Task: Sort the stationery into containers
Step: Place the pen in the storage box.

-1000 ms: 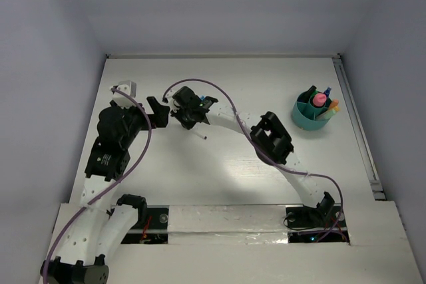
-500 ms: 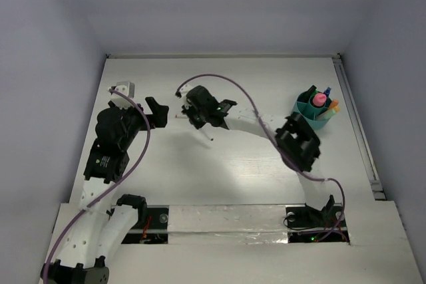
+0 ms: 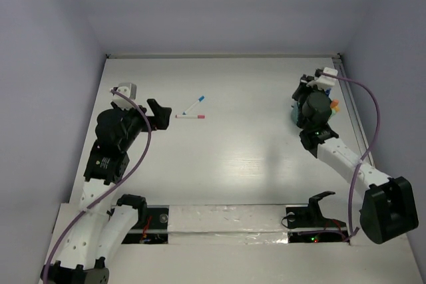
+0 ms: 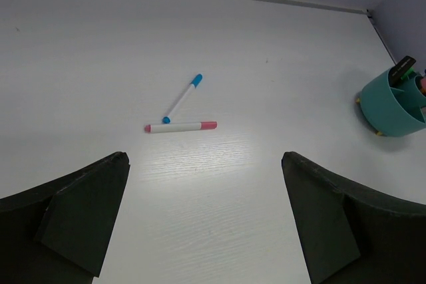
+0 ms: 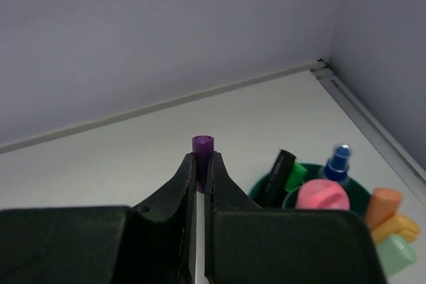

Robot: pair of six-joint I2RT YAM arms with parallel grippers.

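Since half a second ago the right arm has swung away from the middle of the table, where it was working just beside my left claw, and has gone across to the far right corner. That has uncovered two thin markers on the white table (image 3: 253, 164): a blue-capped marker (image 4: 181, 100) lying aslant and a pink-capped marker (image 4: 181, 127) lying nearly level just below it. Their left ends are close together, though I cannot tell whether they touch. The left arm has hardly shifted. The left gripper (image 4: 203, 156) is spread wide with nothing in it, and both markers lie on the table a little ahead of it, in the gap between its two fingers as its wrist camera sees them. The right gripper (image 5: 202, 157) is pinched narrow on the purple-capped marker (image 5: 203, 144), whose cap pokes out just past the fingertips. The teal holder (image 4: 389, 111) stands near the right rail. From above the right claw covers most of it, leaving only a sliver of teal and some orange showing. In the right wrist view the holder sits below and to the right of the held cap, not under it, and already carries a black and green pen (image 5: 283, 171), a blue-topped piece (image 5: 339, 159), the pink-topped piece (image 5: 321, 196) and an orange eraser (image 5: 383, 205).
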